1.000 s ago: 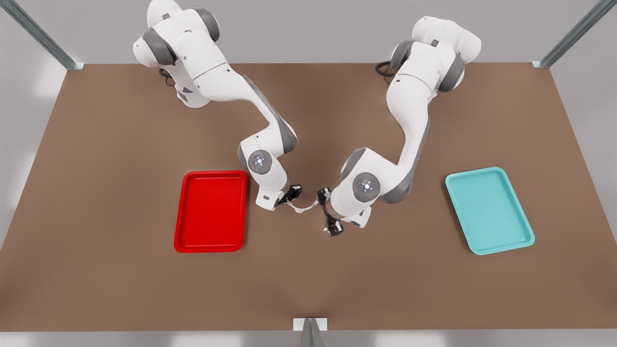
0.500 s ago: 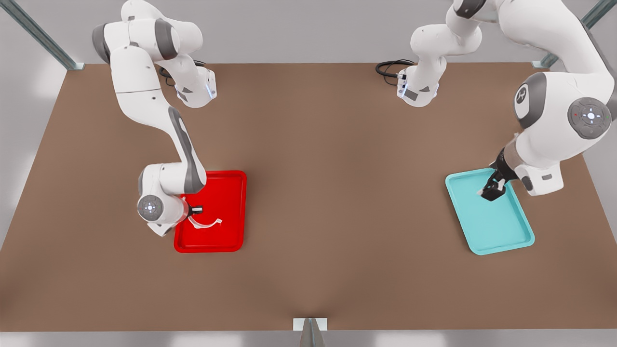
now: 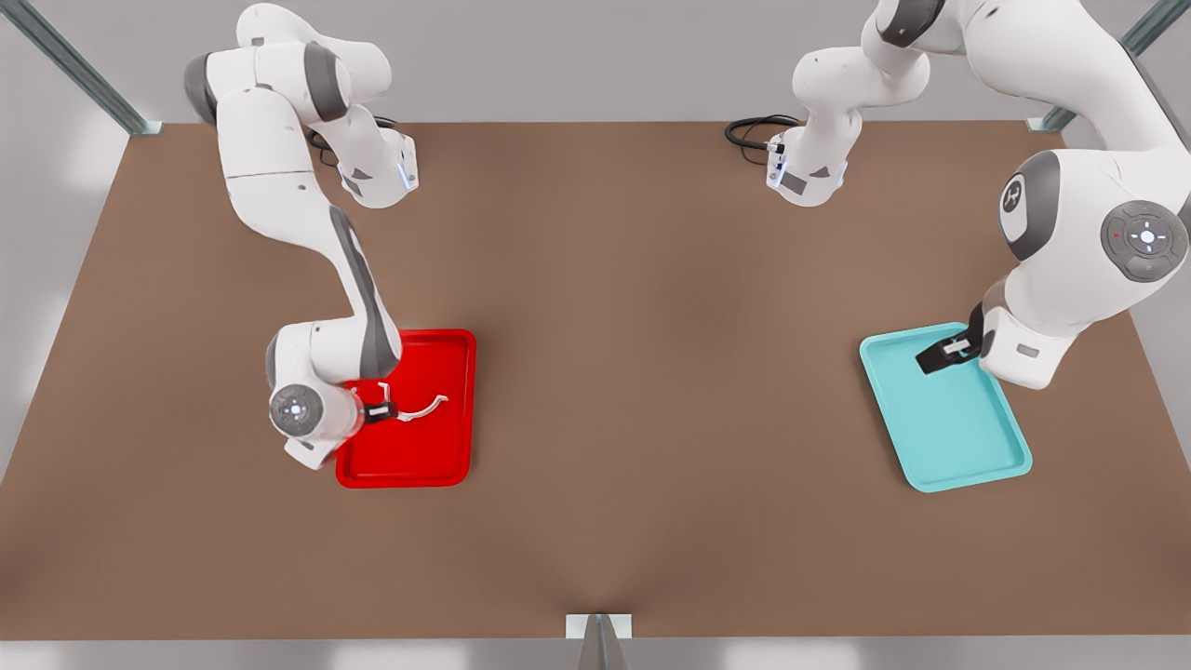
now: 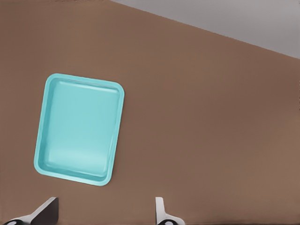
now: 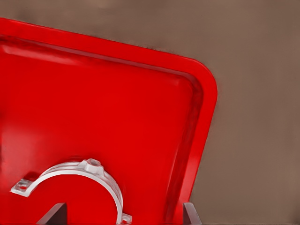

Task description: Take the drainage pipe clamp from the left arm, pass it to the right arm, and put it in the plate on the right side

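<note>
drainage pipe clamp (image 3: 423, 408) arching across plate (image 3: 447, 465), right gripper (image 3: 380, 410) beside

A simulated robot test cell, probably a lab bench: bare brown table (image 3: 595, 521), grey walls, metal frame posts (image 3: 79, 70) at its corners.

You had a glossy red plastic-looking plate (image 3: 437, 461), a smooth white clamp (image 3: 423, 409) with a slight sheen, a satin teal tray (image 3: 968, 447), and a matt brown table (image 3: 633, 372). Arm shells looked smooth and glossy.
</note>
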You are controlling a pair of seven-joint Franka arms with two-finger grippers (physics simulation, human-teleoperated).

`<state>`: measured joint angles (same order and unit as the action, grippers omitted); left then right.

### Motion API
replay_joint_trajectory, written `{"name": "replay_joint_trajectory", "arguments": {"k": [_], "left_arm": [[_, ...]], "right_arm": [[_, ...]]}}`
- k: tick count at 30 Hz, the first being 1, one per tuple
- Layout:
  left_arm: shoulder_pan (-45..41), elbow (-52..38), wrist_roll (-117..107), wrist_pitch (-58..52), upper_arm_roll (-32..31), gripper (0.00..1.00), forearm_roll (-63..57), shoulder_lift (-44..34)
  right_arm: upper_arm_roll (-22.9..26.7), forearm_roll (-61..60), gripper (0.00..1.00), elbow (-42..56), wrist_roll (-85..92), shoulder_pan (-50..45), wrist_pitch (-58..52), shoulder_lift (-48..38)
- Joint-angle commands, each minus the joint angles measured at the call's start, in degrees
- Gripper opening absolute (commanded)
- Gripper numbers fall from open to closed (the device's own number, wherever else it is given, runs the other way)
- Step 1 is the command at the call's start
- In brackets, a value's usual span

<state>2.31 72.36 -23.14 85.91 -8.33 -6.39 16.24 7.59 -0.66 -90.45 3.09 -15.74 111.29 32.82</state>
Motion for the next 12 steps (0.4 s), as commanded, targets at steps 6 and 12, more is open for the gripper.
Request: {"name": "replay_joint_trajectory", "arguments": {"k": [6, 12], "left_arm": [[0.06, -0.03, 28.59, -0.13, -0.02, 1.0, -0.03, -0.07], [-0.03, -0.03, 28.59, -0.22, -0.02, 1.0, 0.06, -0.07]], "right_arm": [[5.33, 1.9, 1.0, 3.44, -4.14, 0.09, -33.33, -25.08], [5.77, 0.23, 1.0, 3.35, -5.46, 1.67, -32.19, -28.16]]}}
